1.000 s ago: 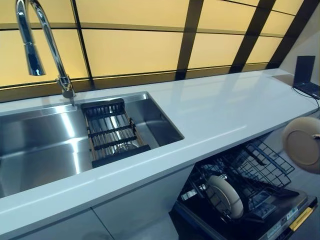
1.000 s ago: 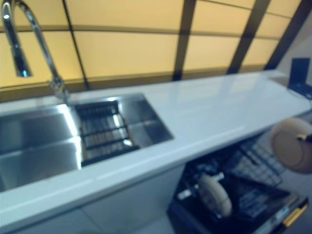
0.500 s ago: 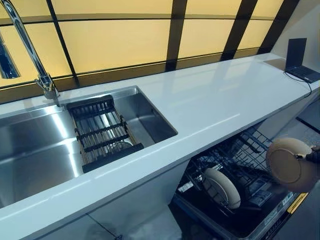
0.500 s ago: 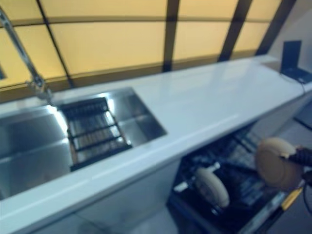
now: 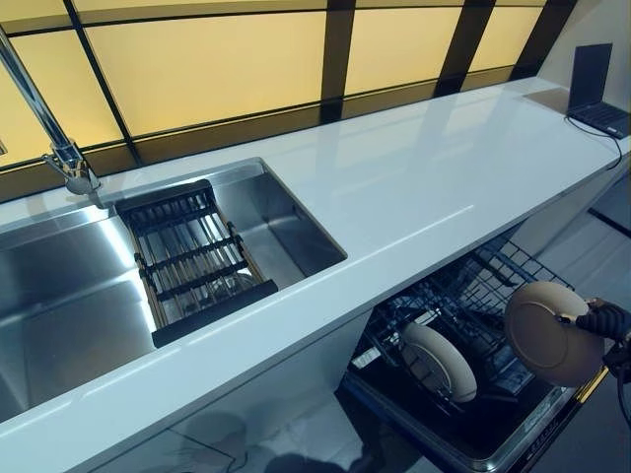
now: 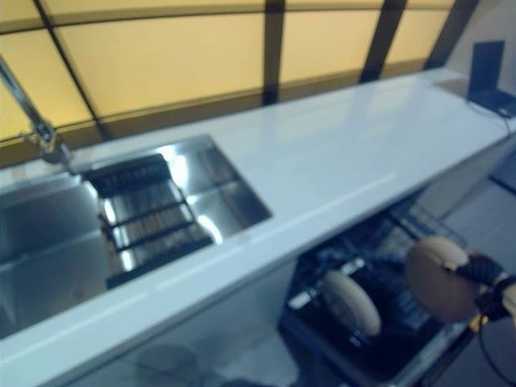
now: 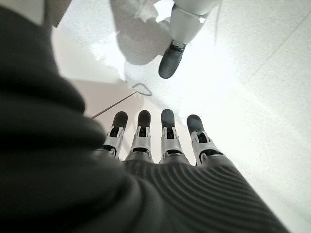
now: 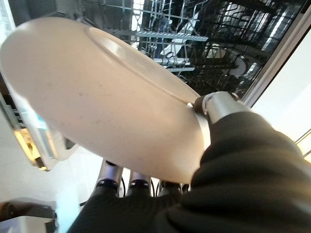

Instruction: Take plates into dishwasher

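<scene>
My right hand (image 5: 603,321) is shut on a beige plate (image 5: 552,333), pinching its rim and holding it on edge above the pulled-out dishwasher rack (image 5: 463,296). The right wrist view shows the plate (image 8: 107,97) with my thumb (image 8: 214,104) on top and the fingers under it, the black wire rack (image 8: 204,39) beyond. A second beige plate (image 5: 439,362) stands upright in the rack, left of the held one. My left hand (image 7: 160,141) appears only in its wrist view, fingers straight, holding nothing, over a pale floor.
A white countertop (image 5: 414,197) runs above the dishwasher. A steel sink (image 5: 69,305) with a black drying rack (image 5: 197,261) and a tap (image 5: 59,148) lies at the left. A laptop (image 5: 596,89) sits at the counter's far right end.
The camera has tilted down and shifted. My right hand has brought the plate lower and leftward, from beside the counter edge down to just over the rack.
</scene>
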